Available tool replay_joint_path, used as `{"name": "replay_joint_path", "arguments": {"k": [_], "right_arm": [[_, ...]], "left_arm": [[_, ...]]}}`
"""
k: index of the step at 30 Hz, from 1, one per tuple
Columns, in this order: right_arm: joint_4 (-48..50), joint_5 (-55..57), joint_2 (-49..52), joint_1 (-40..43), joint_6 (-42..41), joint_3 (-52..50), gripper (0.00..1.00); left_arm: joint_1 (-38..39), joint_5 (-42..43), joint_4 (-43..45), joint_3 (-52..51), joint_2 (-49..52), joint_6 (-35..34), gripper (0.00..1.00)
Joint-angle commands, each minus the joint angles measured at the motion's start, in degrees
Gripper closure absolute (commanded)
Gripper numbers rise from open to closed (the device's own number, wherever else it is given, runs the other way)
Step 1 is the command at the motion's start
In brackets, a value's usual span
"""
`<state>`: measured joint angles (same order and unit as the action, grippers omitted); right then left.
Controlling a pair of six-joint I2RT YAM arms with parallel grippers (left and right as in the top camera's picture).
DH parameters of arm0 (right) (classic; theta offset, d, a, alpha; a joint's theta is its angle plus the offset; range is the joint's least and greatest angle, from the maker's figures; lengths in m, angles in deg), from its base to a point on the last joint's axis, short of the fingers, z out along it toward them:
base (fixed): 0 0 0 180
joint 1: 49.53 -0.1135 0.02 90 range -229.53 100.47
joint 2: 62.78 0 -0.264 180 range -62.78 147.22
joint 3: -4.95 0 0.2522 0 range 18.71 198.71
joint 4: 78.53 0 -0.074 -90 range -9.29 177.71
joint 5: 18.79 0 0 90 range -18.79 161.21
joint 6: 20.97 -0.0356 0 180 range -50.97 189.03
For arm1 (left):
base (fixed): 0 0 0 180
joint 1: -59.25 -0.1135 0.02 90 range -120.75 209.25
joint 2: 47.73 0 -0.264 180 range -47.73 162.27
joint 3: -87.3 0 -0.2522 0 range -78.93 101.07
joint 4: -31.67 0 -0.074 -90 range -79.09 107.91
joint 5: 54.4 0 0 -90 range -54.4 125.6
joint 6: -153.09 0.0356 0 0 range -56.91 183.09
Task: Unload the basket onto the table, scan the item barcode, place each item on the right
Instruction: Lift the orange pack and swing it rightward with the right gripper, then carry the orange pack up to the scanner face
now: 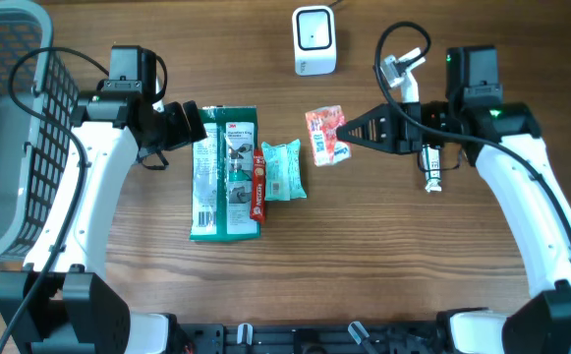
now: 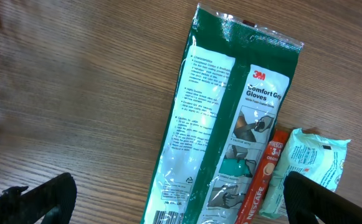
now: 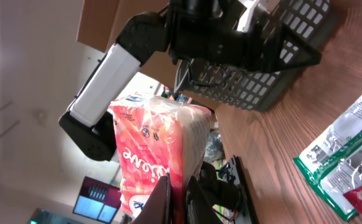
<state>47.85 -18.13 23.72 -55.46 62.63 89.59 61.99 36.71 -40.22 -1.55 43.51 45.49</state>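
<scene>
Red snack packet (image 3: 149, 155) sits pinched in the right hand (image 1: 349, 133), long axis crosswise to the grip. White scanner (image 1: 314, 41) stands ahead and slightly left of that hand, farther from the left hand (image 1: 192, 123), spread wide above the green glove pack (image 1: 224, 172).

green glove pack (image 2: 225, 124) on wooden table (image 2: 75, 93)

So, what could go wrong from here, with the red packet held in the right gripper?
1. The right gripper pinches the red packet only at one edge, so it may slip or swing on the way to the white scanner.
2. The packet is crinkled; its barcode, not visible here, may read badly.
3. The open left gripper hovers at the gloves pack, which touches the Nescafe stick; a grab could drag both.
</scene>
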Motion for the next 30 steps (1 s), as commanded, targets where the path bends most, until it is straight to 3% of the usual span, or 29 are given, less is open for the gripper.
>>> {"name": "replay_joint_path", "arguments": {"k": [1, 8, 15, 30], "right_arm": [[0.0, -3.7, -0.5, 0.2, -1.1, 0.7, 0.96], [0.1, -0.7, -0.5, 0.2, -1.1, 0.7, 0.96], [0.0, 10.3, -0.5, 0.2, -1.2, 0.7, 0.96], [-1.4, 58.9, -0.5, -1.4, -2.6, 0.7, 0.96]], "left_arm": [[0.1, -0.7, 0.0, 0.5, 0.1, 0.9, 0.0], [0.1, -0.7, 0.0, 0.5, 0.1, 0.9, 0.0], [0.1, -0.7, 0.0, 0.5, 0.1, 0.9, 0.0], [0.1, -0.7, 0.0, 0.5, 0.1, 0.9, 0.0]]}}
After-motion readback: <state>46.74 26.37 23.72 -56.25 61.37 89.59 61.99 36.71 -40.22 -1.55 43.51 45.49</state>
